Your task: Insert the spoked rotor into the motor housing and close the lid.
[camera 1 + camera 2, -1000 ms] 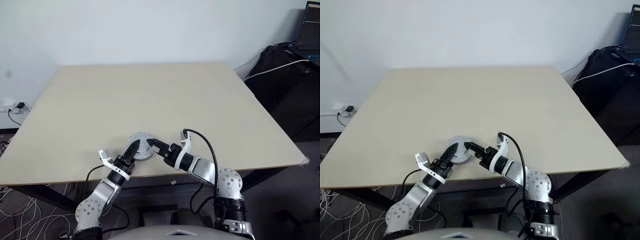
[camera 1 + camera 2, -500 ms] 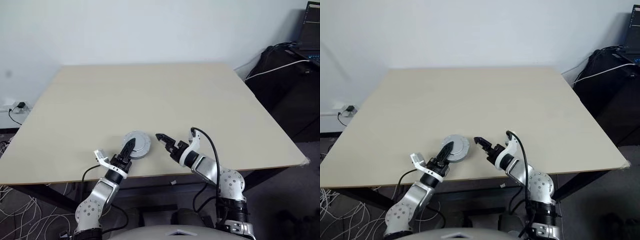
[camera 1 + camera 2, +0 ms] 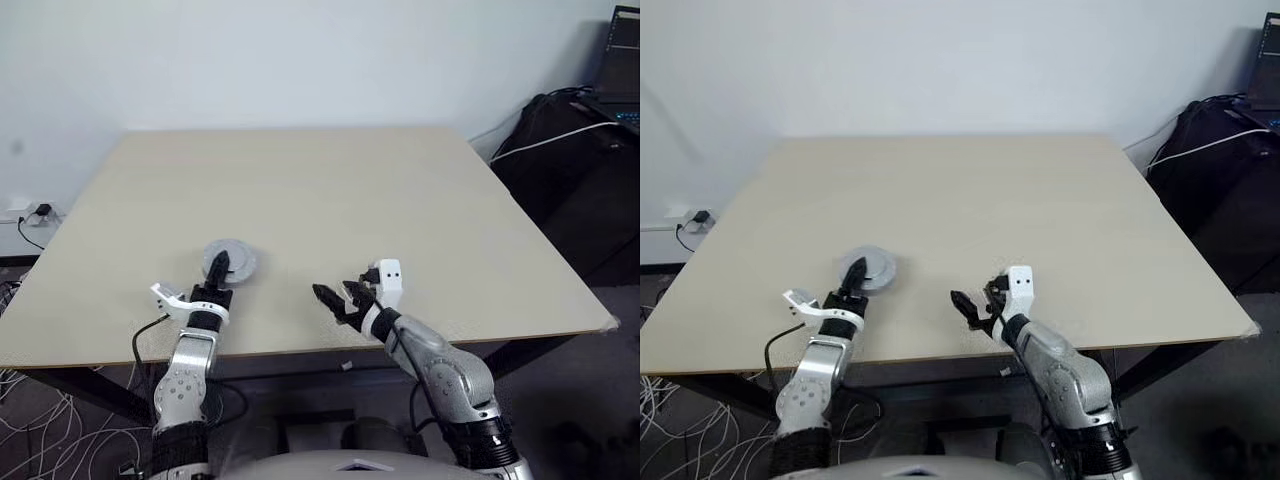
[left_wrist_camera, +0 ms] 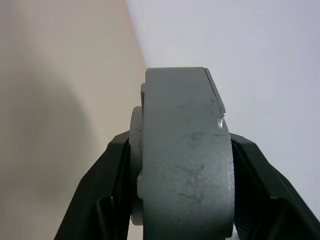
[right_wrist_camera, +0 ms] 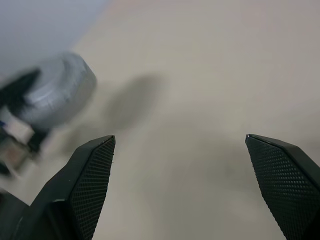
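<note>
Near the front-left of the surface (image 3: 330, 190), the closed motor housing (image 3: 229, 262), a grey round unit with the lid already seated on it, is being pinched edge-on by the left pincer (image 3: 218, 272), whose black fingers (image 4: 107, 180) are pressing on its two flat faces. The right pincer (image 3: 335, 299) is hanging just above the surface, well apart from the housing, its jaws spread wide and holding nothing. The assembly step is looking finished; the next move probably calls for setting the unit down flat and releasing it gently.
</note>
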Available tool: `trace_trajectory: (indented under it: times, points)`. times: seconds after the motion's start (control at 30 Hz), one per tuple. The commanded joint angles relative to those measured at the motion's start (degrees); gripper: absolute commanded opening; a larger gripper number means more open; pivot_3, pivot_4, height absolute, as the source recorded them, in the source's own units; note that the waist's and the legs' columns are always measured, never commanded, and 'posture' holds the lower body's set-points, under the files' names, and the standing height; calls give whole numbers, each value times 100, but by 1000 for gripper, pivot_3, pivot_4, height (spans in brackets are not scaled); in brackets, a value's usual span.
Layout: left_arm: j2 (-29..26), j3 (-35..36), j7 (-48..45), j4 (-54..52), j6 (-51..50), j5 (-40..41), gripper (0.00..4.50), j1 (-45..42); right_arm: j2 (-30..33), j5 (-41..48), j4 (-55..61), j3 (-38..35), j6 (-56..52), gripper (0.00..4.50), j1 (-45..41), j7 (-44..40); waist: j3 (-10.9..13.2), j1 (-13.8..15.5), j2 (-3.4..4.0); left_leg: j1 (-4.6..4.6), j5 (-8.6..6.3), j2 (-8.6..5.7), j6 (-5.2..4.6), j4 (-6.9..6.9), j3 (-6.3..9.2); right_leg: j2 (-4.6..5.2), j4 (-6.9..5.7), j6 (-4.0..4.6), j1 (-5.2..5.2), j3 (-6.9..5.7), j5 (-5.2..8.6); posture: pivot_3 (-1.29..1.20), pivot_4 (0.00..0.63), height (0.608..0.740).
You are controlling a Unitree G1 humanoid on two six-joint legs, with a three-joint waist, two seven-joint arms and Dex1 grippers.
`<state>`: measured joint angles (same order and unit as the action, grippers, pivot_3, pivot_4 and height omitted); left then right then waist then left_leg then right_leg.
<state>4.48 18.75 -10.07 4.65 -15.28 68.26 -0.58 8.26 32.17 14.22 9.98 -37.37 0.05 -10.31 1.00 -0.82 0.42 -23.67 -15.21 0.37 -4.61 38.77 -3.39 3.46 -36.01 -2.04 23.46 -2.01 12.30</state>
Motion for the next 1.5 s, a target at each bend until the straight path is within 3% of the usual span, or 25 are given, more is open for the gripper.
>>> trace_trajectory:
  times: [0.03,0.7,1.0,1.23,1.47,1.5]
  points:
    - [398,312,-45,263,321,117,2139,-551,-26,-176,231,100,297,4500,49,-279,2,6,-10,0,0,0,0,4,0,0,0,-3,-2,0,-2,0,0,740]
    - [-320,1774,-736,3253,1059,-396,2139,-2655,-135,-287,264,-86,182,4500,168,-502,23,17,-71,-11,-3,-1,-14,39,-2,3,2,-29,-6,-2,-25,0,0,740]
    - [-342,2010,-99,3874,1723,-1089,2139,-2905,-238,-248,279,-177,71,4500,247,-410,22,23,-74,-11,-4,-2,-13,40,-2,7,2,-30,-6,-1,-29,0,0,740]
    - [-335,2056,267,3937,1664,-1330,2139,-2923,-272,-276,263,-216,-30,4500,229,-365,19,19,-74,0,-16,2,13,41,-4,7,-1,-24,-11,-1,-38,0,0,740]
    - [-238,2056,499,3719,1606,-1448,4365,-2795,-320,-294,262,-219,-61,4500,239,-345,-15,17,-36,12,-14,4,14,42,-5,6,-2,-23,-21,-2,-43,0,0,740]
    - [-189,2038,571,3610,1588,-1484,4437,-2732,-327,-297,255,-216,-64,4500,238,-346,-19,12,-32,13,-14,4,14,42,-5,6,-2,-23,-22,-1,-43,0,0,740]
